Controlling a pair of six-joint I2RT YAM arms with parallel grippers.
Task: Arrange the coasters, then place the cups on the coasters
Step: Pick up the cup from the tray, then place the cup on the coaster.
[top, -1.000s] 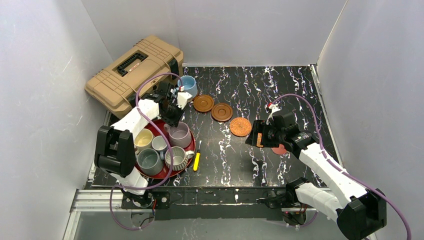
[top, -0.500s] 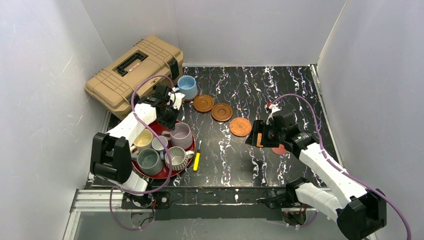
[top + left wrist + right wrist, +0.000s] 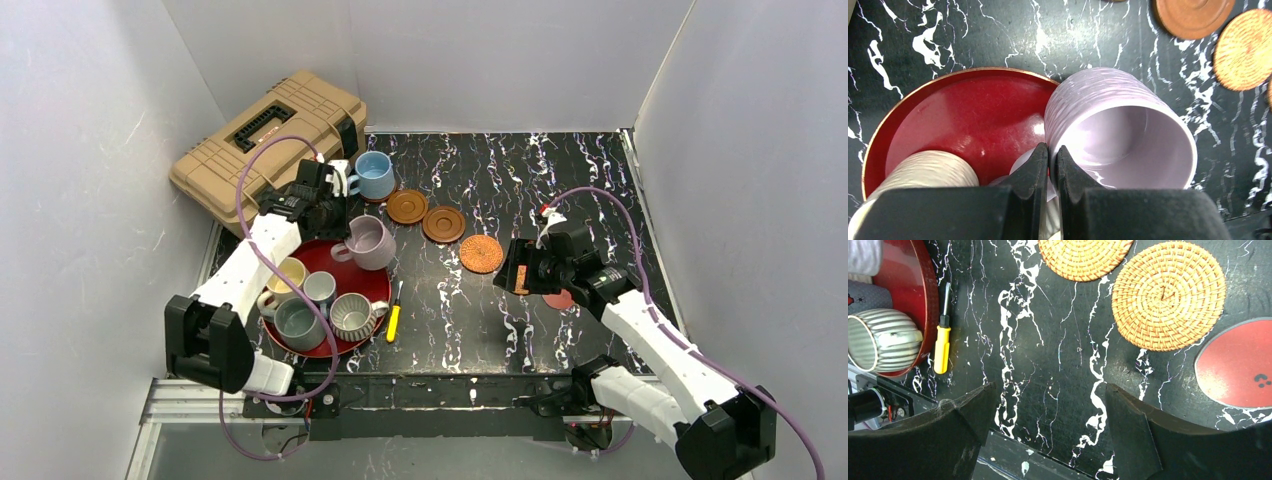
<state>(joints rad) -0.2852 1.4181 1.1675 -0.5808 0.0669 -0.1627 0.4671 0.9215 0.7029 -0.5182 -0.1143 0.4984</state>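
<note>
My left gripper [image 3: 1052, 150] is shut on the rim of the mauve cup [image 3: 1118, 130], one finger inside and one outside. The cup [image 3: 368, 243] hangs tilted over the far right rim of the red tray [image 3: 375, 290]. The light blue cup [image 3: 374, 175] stands at the back. To its right lie two dark brown coasters [image 3: 406, 206] [image 3: 443, 223] and a woven coaster [image 3: 481, 253]. My right gripper [image 3: 513, 272] hovers open over the table, nothing between its fingers [image 3: 1128, 410]. Below it lie two woven coasters [image 3: 1168, 295] [image 3: 1083, 255] and the flat red coaster [image 3: 1238, 365].
On the tray stand the cream-yellow cup [image 3: 287, 275], a small pale grey cup [image 3: 320, 287], a grey-green cup [image 3: 298, 322] and a ribbed grey-white cup [image 3: 352, 315]. A yellow screwdriver [image 3: 394, 322] lies right of the tray. A tan toolbox [image 3: 270, 145] fills the back left corner.
My left gripper closed on the mauve cup's rim and carried it up and toward the far right edge of the tray. The right arm has barely moved.
</note>
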